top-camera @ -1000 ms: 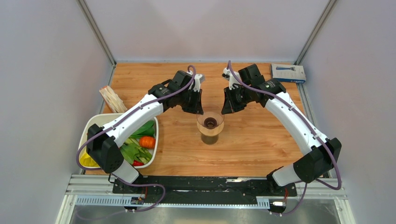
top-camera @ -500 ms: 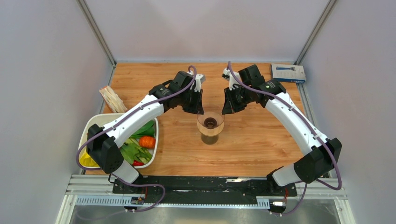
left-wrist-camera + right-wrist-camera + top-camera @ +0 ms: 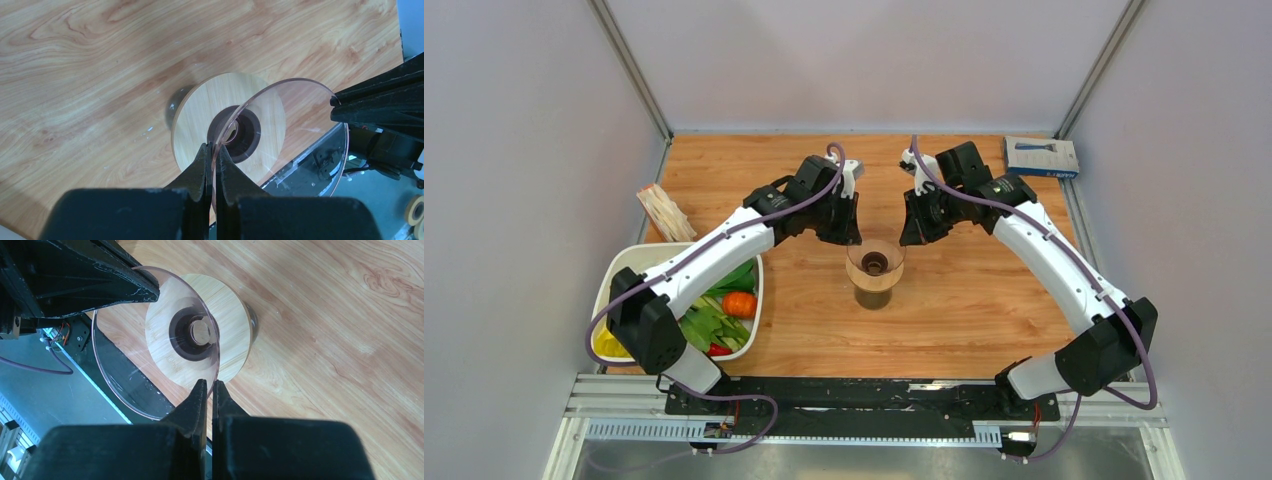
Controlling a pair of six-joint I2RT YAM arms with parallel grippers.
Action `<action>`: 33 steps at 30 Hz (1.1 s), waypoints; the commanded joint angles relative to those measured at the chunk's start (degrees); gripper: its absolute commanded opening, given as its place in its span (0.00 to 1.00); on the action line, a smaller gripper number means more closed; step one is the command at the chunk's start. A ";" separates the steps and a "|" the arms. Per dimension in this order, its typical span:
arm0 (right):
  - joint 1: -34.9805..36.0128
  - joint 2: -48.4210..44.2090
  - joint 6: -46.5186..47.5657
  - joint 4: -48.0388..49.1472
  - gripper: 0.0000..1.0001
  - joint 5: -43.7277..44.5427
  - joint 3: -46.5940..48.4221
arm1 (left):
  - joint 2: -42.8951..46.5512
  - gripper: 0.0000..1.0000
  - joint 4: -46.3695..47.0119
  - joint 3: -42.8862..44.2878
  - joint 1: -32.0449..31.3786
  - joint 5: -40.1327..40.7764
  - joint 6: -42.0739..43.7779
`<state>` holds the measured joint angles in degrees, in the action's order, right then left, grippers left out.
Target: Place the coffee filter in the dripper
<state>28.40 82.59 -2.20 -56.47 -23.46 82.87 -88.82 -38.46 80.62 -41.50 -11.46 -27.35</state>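
Observation:
The dripper [image 3: 874,262], a clear cone on a round tan ring base [image 3: 200,115], sits on a small brown glass cup [image 3: 873,293] mid-table. Its cone is empty. My left gripper [image 3: 852,238] is shut on the left side of the thin clear rim; in the left wrist view the rim passes between its closed jaws [image 3: 212,147]. My right gripper [image 3: 906,236] is shut on the opposite side of the rim [image 3: 210,382]. A pale fan-shaped paper bundle [image 3: 664,212], apparently the coffee filter, lies at the table's left edge, away from both grippers.
A white tub [image 3: 624,270] of vegetables stands at the near left beside my left arm. A blue box [image 3: 1041,156] lies at the far right corner. Grey walls close in the table on three sides.

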 commanded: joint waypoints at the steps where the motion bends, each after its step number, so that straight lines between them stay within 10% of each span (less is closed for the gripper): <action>1: 0.95 2.86 4.24 1.24 0.00 3.24 -3.52 | -4.33 0.00 1.39 -5.51 -2.55 -0.44 2.05; 33: 1.45 2.95 3.83 -0.47 0.00 4.25 1.21 | -2.59 0.10 0.33 -1.60 -2.88 -1.05 1.44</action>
<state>28.75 82.98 -0.73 -57.12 -21.47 83.99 -88.31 -35.97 79.35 -42.02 -10.20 -27.29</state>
